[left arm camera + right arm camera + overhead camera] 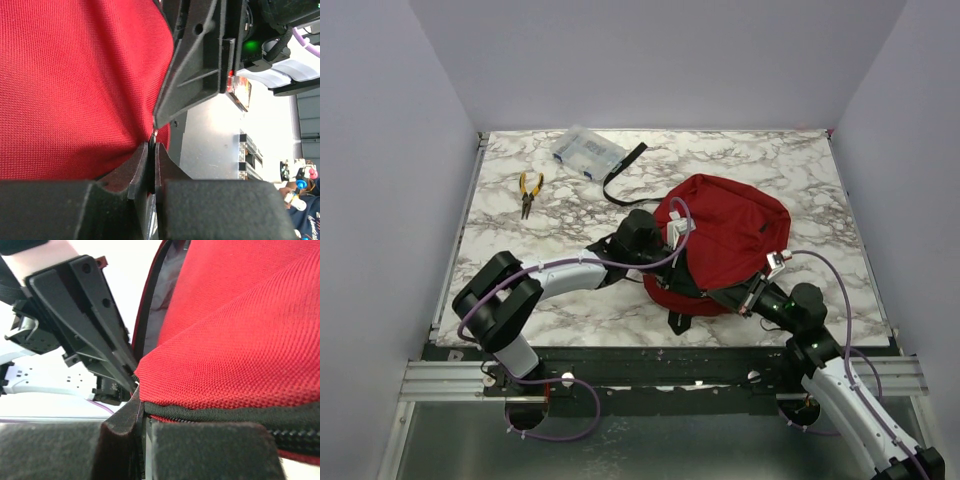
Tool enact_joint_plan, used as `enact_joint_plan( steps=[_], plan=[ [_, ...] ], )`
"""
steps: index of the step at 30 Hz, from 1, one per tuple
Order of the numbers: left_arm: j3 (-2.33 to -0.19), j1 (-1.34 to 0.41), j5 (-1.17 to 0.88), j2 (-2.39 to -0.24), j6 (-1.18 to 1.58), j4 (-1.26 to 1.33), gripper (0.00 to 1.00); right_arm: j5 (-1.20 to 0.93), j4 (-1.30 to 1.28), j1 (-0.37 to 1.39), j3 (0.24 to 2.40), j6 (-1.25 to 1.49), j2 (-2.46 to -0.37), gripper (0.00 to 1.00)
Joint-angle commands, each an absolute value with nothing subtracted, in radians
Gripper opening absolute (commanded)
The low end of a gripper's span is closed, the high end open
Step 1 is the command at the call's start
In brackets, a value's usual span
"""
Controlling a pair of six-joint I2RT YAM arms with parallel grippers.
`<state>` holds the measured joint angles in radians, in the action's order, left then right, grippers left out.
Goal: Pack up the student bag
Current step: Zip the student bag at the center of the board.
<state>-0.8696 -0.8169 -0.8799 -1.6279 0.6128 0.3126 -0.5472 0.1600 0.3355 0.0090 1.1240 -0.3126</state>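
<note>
Left hand (pixel 151 150) and right hand (pixel 140 407) both clamped on bag (pixel 740 230).
Pliers (pixel 529 192) and clear box (pixel 587 152) lie at left rear of desk (pixel 553 233), apart from the bag. Left hand: fingers together, pinching a fold of red fabric. Bag sits bunched, right of centre. Right hand: fingers together, nipping fabric beside the zip (pixel 280 435), tips almost meeting the left hand's.

Close-up wrist views: the student bag (pixel 75 90) runs past the frame edges, and the pinch point is in sight at the tips of the left hand (pixel 151 146) and right hand (pixel 138 392). From above, the bag's inside is hidden. A black strap (pixel 620 172) is lost from sight near the left arm (pixel 570 272). The contents of the clear box (pixel 588 152) are too small to identify.
</note>
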Motion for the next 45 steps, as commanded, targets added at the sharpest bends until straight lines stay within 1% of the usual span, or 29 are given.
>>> enact_joint_plan(
  steps=[1,4,8,12,13,16,24,30,35,39,42,45],
  plan=[
    [-0.845,-0.825,-0.939,-1.538,0.64,0.333,0.13,-0.496,0.002,0.334,0.038,1.023,-0.298,0.01],
    [-0.847,-0.824,-0.948,-1.543,0.657,0.333,0.12,-0.488,0.002,0.334,0.042,1.017,-0.309,0.0],
    [-0.845,-0.834,-0.953,-1.534,0.656,0.333,0.05,-0.492,0.019,0.334,0.036,1.02,-0.325,0.0],
    [-0.845,-0.839,-0.95,-1.547,0.664,0.333,0.02,-0.497,0.028,0.334,0.033,1.029,-0.324,0.01],
    [-0.845,-0.844,-0.947,-1.551,0.665,0.333,0.04,-0.497,0.025,0.334,0.036,1.031,-0.322,0.01],
    [-0.842,-0.853,-0.93,-1.565,0.658,0.334,0.13,-0.499,0.021,0.334,0.044,1.025,-0.322,0.01],
    [-0.83,-0.859,-0.915,-1.603,0.655,0.333,0.27,-0.501,0.022,0.334,0.037,1.029,-0.32,0.01],
    [-0.813,-0.865,-0.882,-1.592,0.66,0.33,0.3,-0.5,0.011,0.334,0.038,1.037,-0.304,0.01],
    [-0.791,-0.877,-0.829,-1.555,0.657,0.317,0.38,-0.497,0.02,0.334,0.037,1.034,-0.32,0.01],
    [-0.757,-0.902,-0.725,-1.502,0.694,0.292,0.42,-0.5,0.029,0.334,0.031,1.038,-0.325,0.01],
    [-0.738,-0.937,-0.605,-1.469,0.739,0.253,0.45,-0.5,0.025,0.334,0.028,1.044,-0.316,0.01],
    [-0.74,-0.972,-0.537,-1.462,0.807,0.249,0.45,-0.5,0.014,0.334,0.033,1.05,-0.309,0.01]
  ],
)
